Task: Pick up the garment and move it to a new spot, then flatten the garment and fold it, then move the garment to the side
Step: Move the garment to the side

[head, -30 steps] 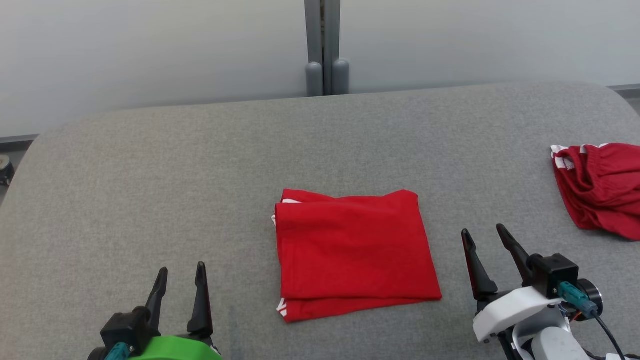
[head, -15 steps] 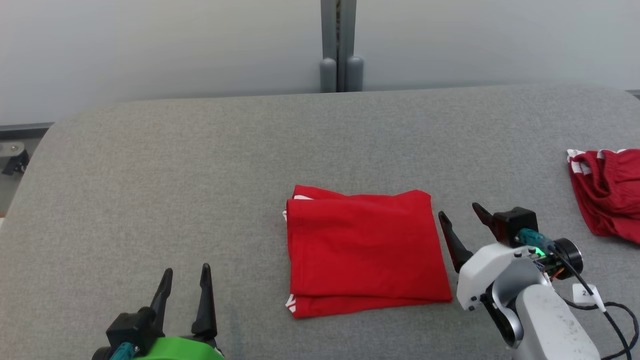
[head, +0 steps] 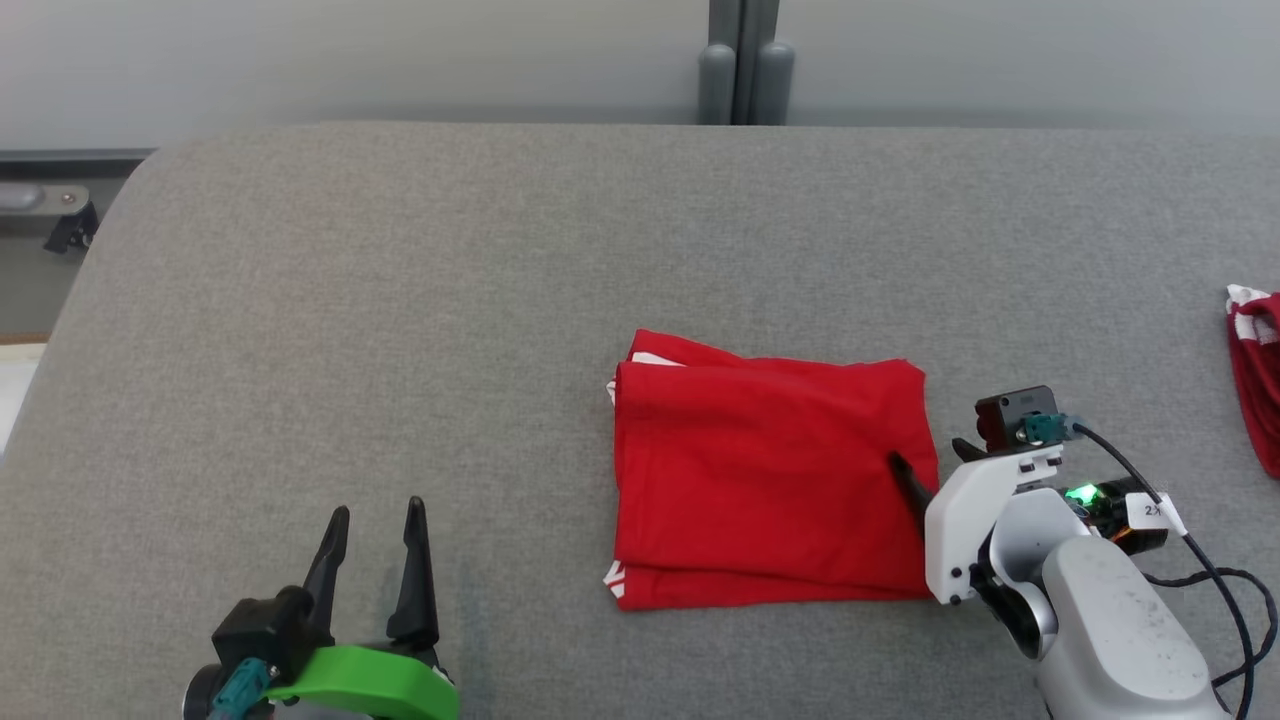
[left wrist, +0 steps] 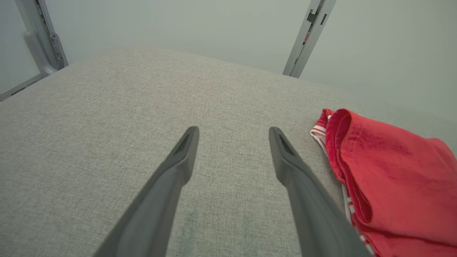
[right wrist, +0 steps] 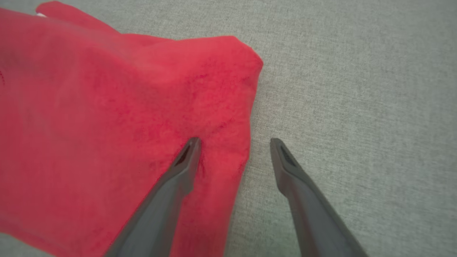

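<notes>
A red garment (head: 765, 470) with white trim lies folded into a rectangle on the grey padded table (head: 450, 300). My right gripper (head: 925, 460) is open and straddles the garment's right edge (right wrist: 246, 142): one finger presses on the red cloth, the other stands over bare grey fabric. My left gripper (head: 372, 535) is open at the lower left, apart from the garment, with nothing between its fingers. In the left wrist view the garment's left edge (left wrist: 378, 171) shows to the right of the open left gripper (left wrist: 232, 142).
A second red garment (head: 1258, 375) with white stripes lies bunched at the table's far right edge. A grey post (head: 742, 60) stands behind the table against a pale wall. Bare table stretches left of the folded garment.
My right gripper has moved left and forward from beside the garment onto its right edge. The head camera has shifted, sliding the whole scene to the right. The left gripper stays put.
</notes>
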Robot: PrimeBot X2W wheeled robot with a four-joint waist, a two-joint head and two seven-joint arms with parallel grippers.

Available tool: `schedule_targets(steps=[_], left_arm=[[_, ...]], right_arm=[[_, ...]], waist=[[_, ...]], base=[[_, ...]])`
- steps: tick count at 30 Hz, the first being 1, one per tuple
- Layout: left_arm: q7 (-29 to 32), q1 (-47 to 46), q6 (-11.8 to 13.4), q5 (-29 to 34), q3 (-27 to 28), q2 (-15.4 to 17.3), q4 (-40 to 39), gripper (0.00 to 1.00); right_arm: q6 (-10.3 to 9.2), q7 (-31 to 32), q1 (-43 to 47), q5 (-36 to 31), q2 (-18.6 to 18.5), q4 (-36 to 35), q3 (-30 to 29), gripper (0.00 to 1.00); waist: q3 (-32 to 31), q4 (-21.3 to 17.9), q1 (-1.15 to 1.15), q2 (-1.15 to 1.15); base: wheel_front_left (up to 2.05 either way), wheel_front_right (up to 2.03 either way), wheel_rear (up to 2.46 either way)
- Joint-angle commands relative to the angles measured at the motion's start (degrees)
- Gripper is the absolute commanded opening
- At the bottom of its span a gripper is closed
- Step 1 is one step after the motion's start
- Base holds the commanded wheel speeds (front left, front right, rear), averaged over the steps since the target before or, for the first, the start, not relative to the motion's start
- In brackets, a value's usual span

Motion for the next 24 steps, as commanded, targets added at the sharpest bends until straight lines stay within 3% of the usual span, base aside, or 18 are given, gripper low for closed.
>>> schedule_targets(steps=[1, 6, 7, 8, 10, 11, 12, 19, 24], left_arm=[[-0.17, -0.92, 0.28, -0.22, 0.09, 0.07, -0.14, 1.00], [-0.17, -1.58, 0.49, -0.66, -0.23, 0.07, -0.17, 1.00], [-0.17, -1.60, 0.56, -0.75, -0.26, 0.07, -0.17, 1.00], [-0.17, -1.63, 0.61, -0.69, -0.30, 0.07, -0.19, 1.00], [-0.17, -1.77, 0.72, -0.74, -0.32, 0.07, -0.25, 1.00], [-0.17, -1.85, 0.73, -0.75, -0.37, 0.07, -0.29, 1.00], [-0.17, -1.99, 0.75, -0.78, -0.43, 0.07, -0.32, 1.00], [-0.17, -2.43, 0.76, -0.20, -0.42, 0.08, -0.69, 1.00], [-0.17, -2.71, 0.60, 0.27, -0.08, 0.08, -1.43, 1.00]], right_arm=[[-0.04, 0.44, -0.88, 0.65, -0.41, 0.68, 0.15, 1.00], [-0.04, 2.05, -2.45, 2.00, -0.81, 3.27, 2.03, 1.00], [-0.04, 2.19, -2.59, 2.25, -0.72, 3.66, 2.50, 0.89], [-0.04, 2.32, -2.79, 2.53, -0.66, 4.08, 2.89, 0.49], [-0.04, 2.60, -3.19, 2.97, -0.59, 4.84, 3.67, 0.26], [-0.04, 2.57, -3.42, 2.91, -0.69, 5.11, 4.16, 0.07], [-0.04, 2.44, -3.80, 2.86, -0.86, 5.45, 4.60, 0.00], [-0.07, -0.63, -6.91, 2.97, -1.66, 5.28, 5.82, 0.00], [-0.07, -1.24, -8.56, 2.06, -4.18, 3.54, 6.08, 0.00]], waist=[[1.54, 1.41, 0.00, 0.00], [2.41, 1.98, 0.00, 0.00], [2.48, 1.99, 0.00, 0.00], [2.55, 1.93, 0.00, 0.00], [2.69, 1.67, 0.00, 0.00], [2.78, 1.48, 0.00, 0.00], [2.87, 1.22, 0.00, 0.00], [3.11, -2.11, 0.00, 0.00], [3.58, -7.09, 0.00, 0.00]], base=[[0.00, 0.00, 0.00], [0.00, 0.00, 0.00], [0.00, 0.00, 0.00], [0.00, 0.00, 0.00], [0.00, 0.00, 0.00], [0.00, 0.00, 0.00], [0.00, 0.00, 0.00], [0.00, 0.00, 0.00], [0.00, 0.00, 0.00]])
